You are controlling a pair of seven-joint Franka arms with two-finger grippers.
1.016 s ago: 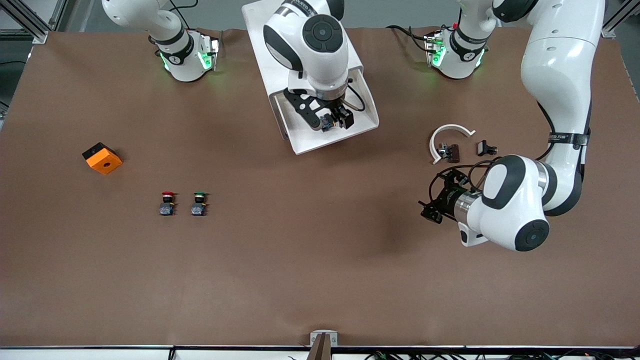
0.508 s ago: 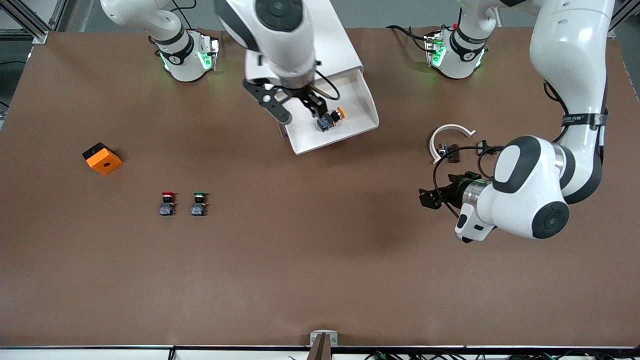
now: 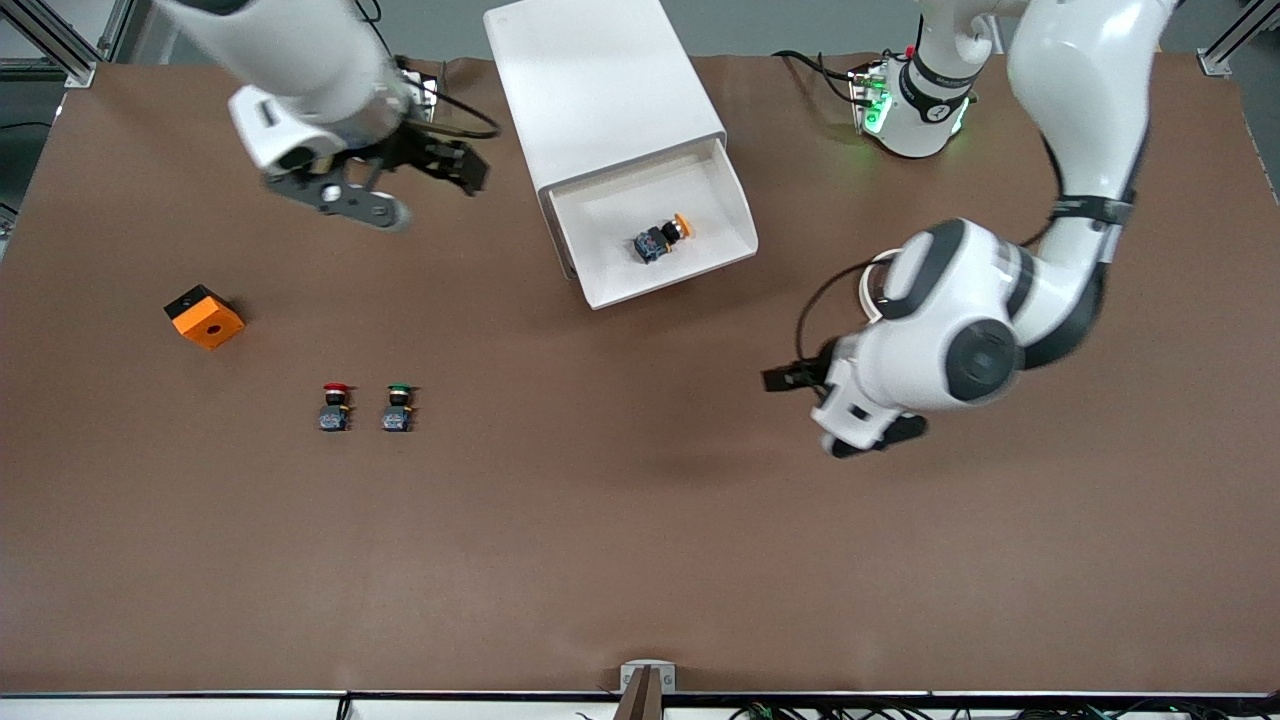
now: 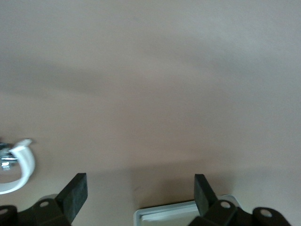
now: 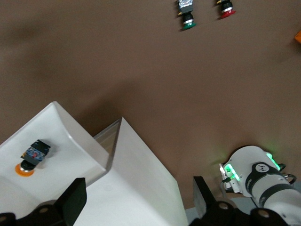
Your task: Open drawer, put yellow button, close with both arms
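Observation:
The drawer [image 3: 738, 215] stands pulled out of the white cabinet [image 3: 600, 80]. Inside it, the yellow button [image 3: 660, 238] lies on its side, free of both grippers; it also shows in the right wrist view [image 5: 30, 157]. My right gripper [image 3: 455, 165] hangs open and empty over the table beside the cabinet, toward the right arm's end; its fingertips frame the cabinet top [image 5: 136, 188]. My left gripper [image 3: 875, 438] is open and empty over bare table toward the left arm's end. A corner of the drawer [image 4: 178, 209] shows between its fingers.
A red-capped button [image 3: 335, 405] and a green-capped button [image 3: 398, 405] stand side by side nearer the front camera. An orange block [image 3: 205, 316] lies toward the right arm's end. A white ring [image 4: 19, 165] is mostly hidden under the left arm.
The right gripper rose off the yellow button, left it in the drawer and swung away toward the right arm's end. The left arm turned and moved closer to the drawer.

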